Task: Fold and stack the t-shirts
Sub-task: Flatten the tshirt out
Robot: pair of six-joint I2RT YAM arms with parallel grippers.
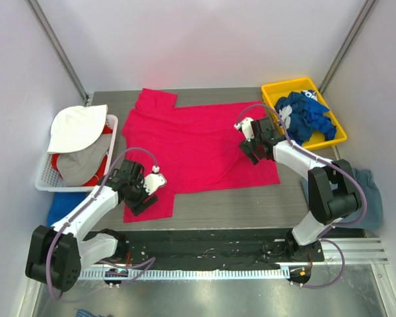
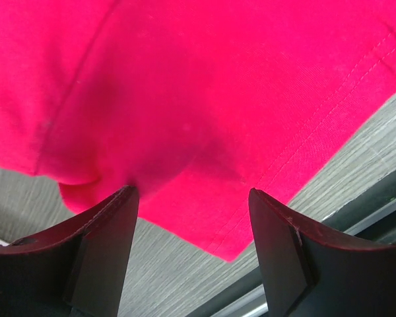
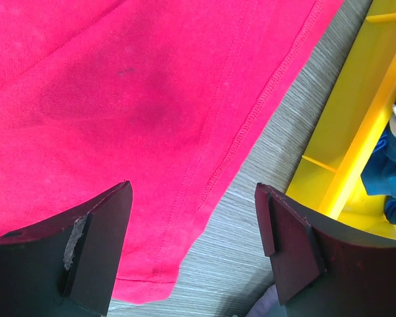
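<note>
A bright pink-red t-shirt (image 1: 198, 142) lies spread flat on the grey table, with one sleeve at the back left and one at the near left. My left gripper (image 1: 147, 198) is open just above the near-left sleeve; in the left wrist view the sleeve corner (image 2: 204, 132) lies ahead of the open gripper (image 2: 191, 191). My right gripper (image 1: 251, 150) is open over the shirt's right edge; in the right wrist view the hemmed edge (image 3: 185, 132) runs between the open fingers of the gripper (image 3: 192, 186). Royal blue t-shirts (image 1: 307, 115) fill a yellow tray. A slate grey-blue t-shirt (image 1: 369, 191) lies at the far right.
The yellow tray (image 1: 272, 89) stands at the back right, close to my right gripper, and shows in the right wrist view (image 3: 356, 145). A white basket (image 1: 43, 178) with white and grey cloth sits at the left, blue cloth (image 1: 63, 206) beside it. Black rail along the near edge.
</note>
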